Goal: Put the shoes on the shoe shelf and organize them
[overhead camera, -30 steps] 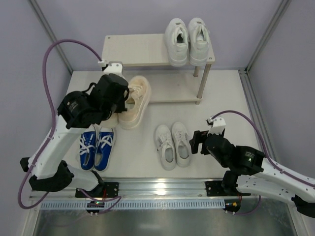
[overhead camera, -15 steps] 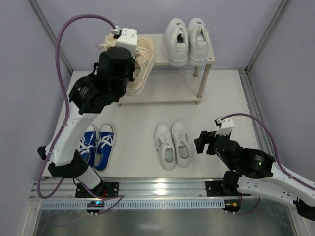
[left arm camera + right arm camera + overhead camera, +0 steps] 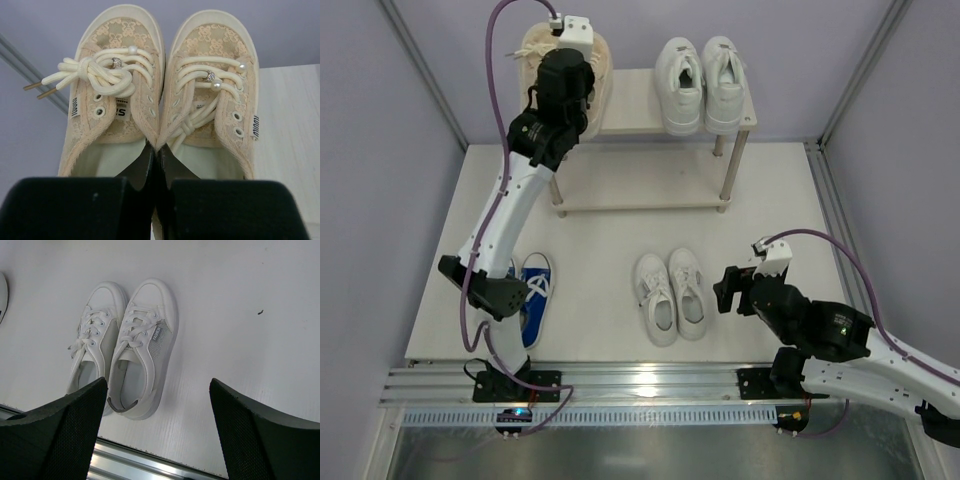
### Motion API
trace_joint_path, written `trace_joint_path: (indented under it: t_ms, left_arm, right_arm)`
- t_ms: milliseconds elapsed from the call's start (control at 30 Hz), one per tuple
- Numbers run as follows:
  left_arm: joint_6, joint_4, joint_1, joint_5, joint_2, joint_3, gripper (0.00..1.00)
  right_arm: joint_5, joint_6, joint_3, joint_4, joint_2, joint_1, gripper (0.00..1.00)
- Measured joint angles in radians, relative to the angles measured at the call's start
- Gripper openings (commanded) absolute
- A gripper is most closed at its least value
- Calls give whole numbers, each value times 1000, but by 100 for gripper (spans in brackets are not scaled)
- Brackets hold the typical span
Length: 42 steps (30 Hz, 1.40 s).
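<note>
From above, a pale white table (image 3: 620, 240) sits inside lilac walls (image 3: 380, 130) with slim metal frame posts. The shoe shelf (image 3: 635, 112) stands at the far edge, with the large white pair (image 3: 702, 85) on the right end of its top board. The smaller white pair (image 3: 670, 295) and the blue pair (image 3: 532, 300) lie on the table in front. The left arm (image 3: 510, 200) stretches steeply up and forward, with its wrist above the shelf's left end. The right arm (image 3: 820, 330) stays low beside the smaller white pair.

In the left wrist view, the left fingers (image 3: 144, 162) are pressed together on the inner collars of the beige canvas pair (image 3: 165, 90), and pale board shows at the right. Side tabs and a tongue label carry print too small to read.

In the right wrist view, the right fingers (image 3: 60, 440) are spread wide with nothing between them, above bare table. One white shoe has a grey side tab, which is illegible.
</note>
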Motion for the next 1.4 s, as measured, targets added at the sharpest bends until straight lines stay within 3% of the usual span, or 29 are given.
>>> trace_joint_path:
  t_ms: [167,500,1400]
  left_arm:
    - [-24,14,65,62,50,12,0]
    - [-85,33,82,159,55,26,0]
    - [-290,-41,100,105,55,16,0]
  right_arm:
    - [1,22,-11,-16,0,0,85]
    - [3,30,-11,-22,50,0,85]
    - [-9,34,-12,-7,72,0,85]
